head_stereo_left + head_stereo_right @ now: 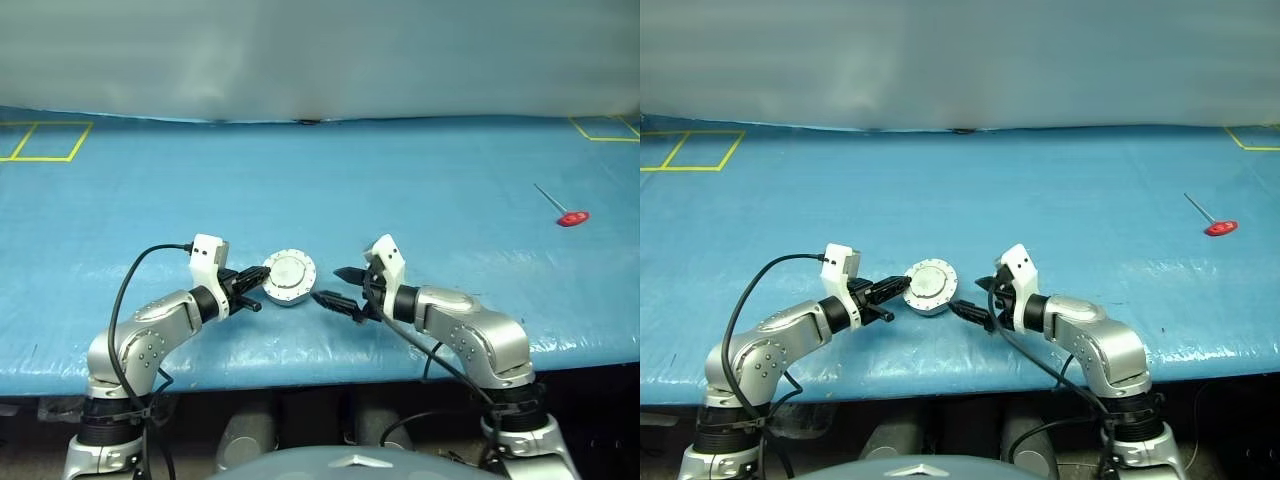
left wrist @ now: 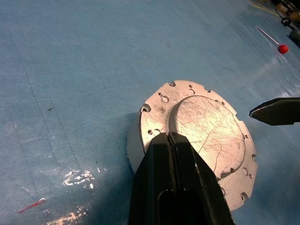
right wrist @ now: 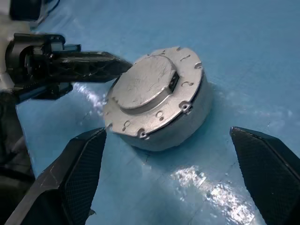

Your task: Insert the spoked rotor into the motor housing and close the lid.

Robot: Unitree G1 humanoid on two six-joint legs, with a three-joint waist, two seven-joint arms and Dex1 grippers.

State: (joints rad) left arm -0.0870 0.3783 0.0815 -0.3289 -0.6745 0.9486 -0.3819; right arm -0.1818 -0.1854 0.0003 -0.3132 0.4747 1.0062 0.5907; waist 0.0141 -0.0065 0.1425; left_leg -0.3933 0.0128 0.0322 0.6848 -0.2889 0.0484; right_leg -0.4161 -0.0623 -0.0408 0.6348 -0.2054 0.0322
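- The lid (image 3: 150,89) is seen seated on top of the motor housing (image 3: 180,129), smooth raised side up; the assembly rests on the blue surface (image 1: 420,180) near its front edge, between the two arms.
- No copper windings and no spoked rotor are visible. The rotor is judged to be already inside, but this cannot be confirmed.
- The left gripper (image 2: 168,140) is closed, fingers pressed together with nothing between them. Its tip rests at the rim of the lid, likely to press the lid down or steady the assembly; contact looks probable in the left wrist view.
- The right gripper (image 3: 171,187) is spread wide open and empty, both fingers to the right of the housing and clear of it. It is held just beside the assembly, probably ready to pinch or nudge it if the lid needs squaring.
- The task is judged near done; a dark gap shows under the lid's rim on the side toward the right gripper, and full seating cannot be told.
- A red-handled tool (image 1: 570,216) lies well apart at the far right, unused.
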